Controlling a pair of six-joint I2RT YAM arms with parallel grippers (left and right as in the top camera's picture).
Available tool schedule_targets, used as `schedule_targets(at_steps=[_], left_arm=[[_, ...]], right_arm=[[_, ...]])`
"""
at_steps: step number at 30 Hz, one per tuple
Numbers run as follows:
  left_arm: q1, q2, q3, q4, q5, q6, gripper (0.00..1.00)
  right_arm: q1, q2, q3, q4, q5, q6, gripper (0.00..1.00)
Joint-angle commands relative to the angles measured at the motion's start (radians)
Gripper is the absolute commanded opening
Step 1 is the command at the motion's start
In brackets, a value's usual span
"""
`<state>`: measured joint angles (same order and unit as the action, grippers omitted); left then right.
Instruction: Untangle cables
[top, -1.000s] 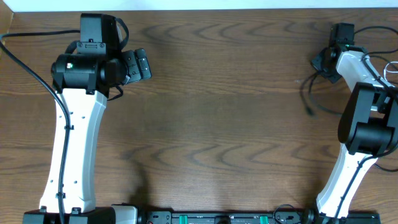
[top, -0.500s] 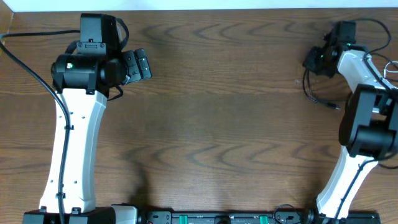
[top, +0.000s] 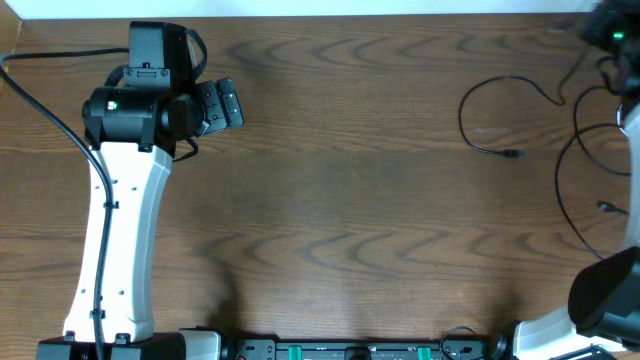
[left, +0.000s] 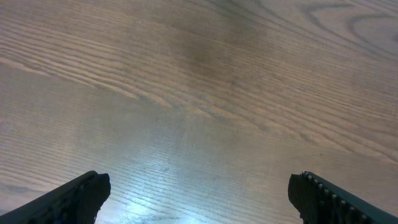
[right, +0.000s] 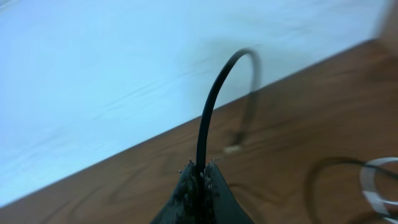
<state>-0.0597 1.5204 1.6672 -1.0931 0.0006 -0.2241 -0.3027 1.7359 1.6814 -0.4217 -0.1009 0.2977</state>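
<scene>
Right gripper (right: 199, 179) pinches a black cable (right: 211, 99)
Its arm stretches to the far right corner of the table (top: 350, 200); left gripper (top: 222, 103) hovers, jaws wide.

The right pincer (right: 199, 173) swung to the far corner, stretching the black cable (top: 462, 116) out

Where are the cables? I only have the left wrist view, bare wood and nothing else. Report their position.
Observer: Overhead, thin black cables spread in loose loops over the right side of the table, far from your open left hand.
Operator: Now report what the right hand is doing.
Observer: The right hand is shut on one black cable, which arches up from its fingertips in the right wrist view.
</scene>
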Motion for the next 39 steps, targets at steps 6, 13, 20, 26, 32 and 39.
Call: schedule_targets(at_steps=[6,13,20,26,32,39], left_arm=[[0.004,0.002,0.005,-0.002,-0.010,0.010,0.98],[0.004,0.002,0.005,-0.002,-0.010,0.010,0.98],[0.004,0.002,0.005,-0.002,-0.010,0.010,0.98],[0.004,0.002,0.005,-0.002,-0.010,0.010,0.98],[0.004,0.002,0.005,-0.002,-0.010,0.010,0.98],[0.004,0.002,0.005,-0.002,-0.010,0.010,0.98]], right_arm=[[-0.120,0.022,-0.006,0.048,0.238,-0.075,0.01],[-0.169,0.022,0.071,0.017,0.408,-0.158,0.01],[-0.198,0.022,0.296,-0.132,0.443,-0.157,0.01],[-0.204,0.022,0.496,-0.176,0.536,-0.158,0.01],[-0.206,0.022,0.618,-0.173,0.536,-0.168,0.01],[-0.206,0.034,0.611,-0.197,0.534,-0.211,0.01]])
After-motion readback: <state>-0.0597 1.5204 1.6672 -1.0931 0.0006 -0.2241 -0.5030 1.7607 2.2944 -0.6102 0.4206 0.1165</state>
